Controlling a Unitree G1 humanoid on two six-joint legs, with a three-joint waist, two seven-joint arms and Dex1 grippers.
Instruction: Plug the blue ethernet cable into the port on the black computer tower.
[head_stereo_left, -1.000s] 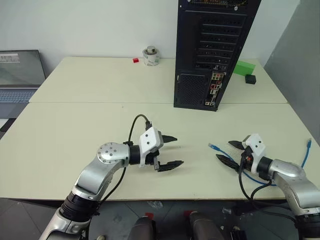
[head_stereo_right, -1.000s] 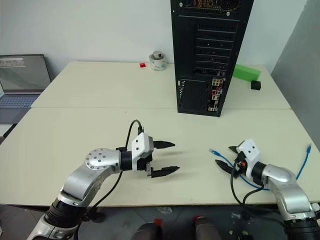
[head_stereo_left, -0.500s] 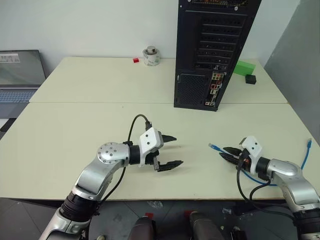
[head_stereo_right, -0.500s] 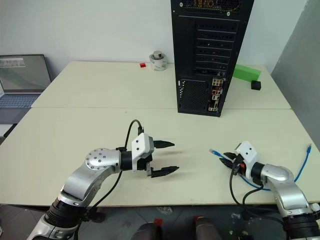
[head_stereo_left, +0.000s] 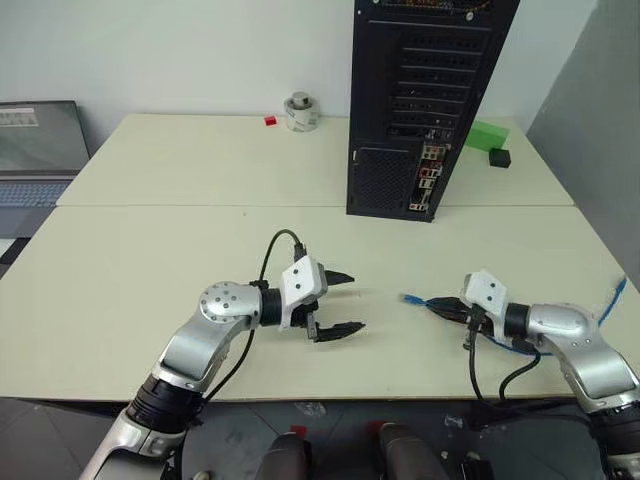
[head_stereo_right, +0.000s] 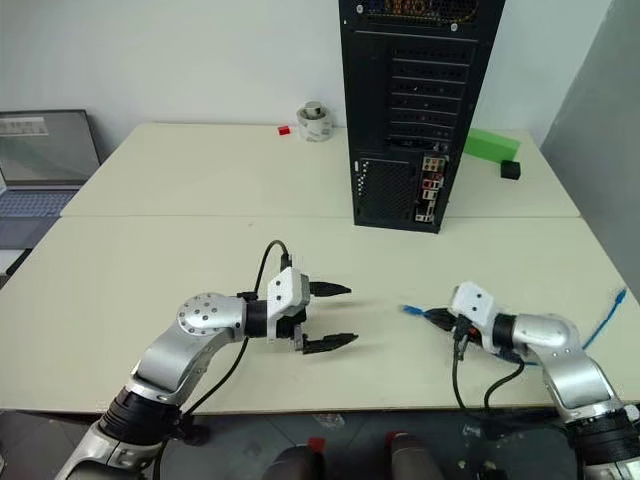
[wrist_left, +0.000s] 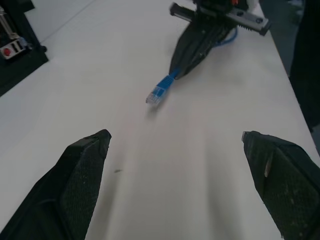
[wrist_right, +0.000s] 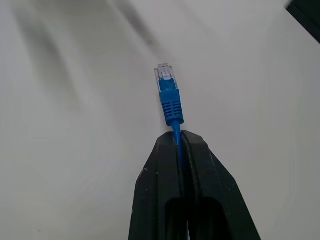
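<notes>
The blue ethernet cable (head_stereo_left: 425, 300) lies near the right front of the surface (head_stereo_left: 180, 250), its clear plug (wrist_right: 165, 78) sticking out just past the tips of the right end effector (head_stereo_left: 447, 309), which is pressed together on the cord right behind the plug's boot. The rest of the cord trails back under that arm and up to its other end by the right edge. The plug's long axis runs along the fingers, pointing left across the surface toward the left end effector (head_stereo_left: 343, 302), which hangs spread wide and empty, a little apart. The port (head_stereo_left: 431, 172) sits in the coloured strip low on the rear of the black computer tower (head_stereo_left: 425, 100), well beyond the plug. I'd say the right arm must bring the plug left for the left end effector to take.
</notes>
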